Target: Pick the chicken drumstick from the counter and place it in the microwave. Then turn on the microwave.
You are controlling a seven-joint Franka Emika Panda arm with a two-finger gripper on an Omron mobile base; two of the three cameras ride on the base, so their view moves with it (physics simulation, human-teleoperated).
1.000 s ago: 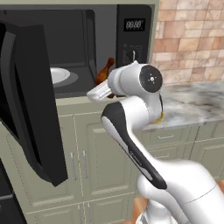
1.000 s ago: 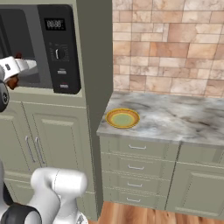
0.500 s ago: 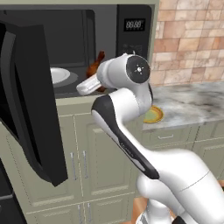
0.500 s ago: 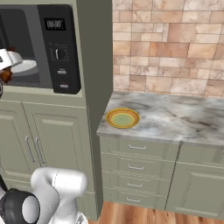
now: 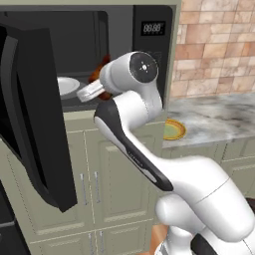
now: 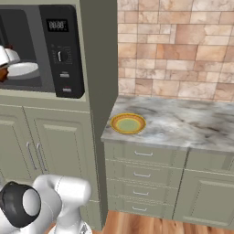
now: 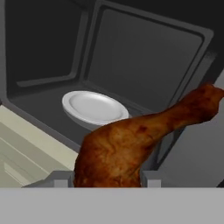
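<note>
Drumstick (image 7: 127, 148) clenched in my pincer (image 7: 107, 177) before the microwave (image 7: 144, 57); it could clip the doorway.

The chicken drumstick (image 7: 127, 148) between my jaws has a rough, mottled, roasted skin with a faint greasy sheen. The microwave (image 7: 131, 65) ahead of me is matt dark grey inside, its walls smooth. Its turntable plate (image 7: 94, 108) looks like smooth, glossy white ceramic. The door (image 5: 35, 114) is glossy black. The counter (image 6: 183, 123) is polished marbled stone, beneath a rough brick wall (image 6: 183, 50).
</note>
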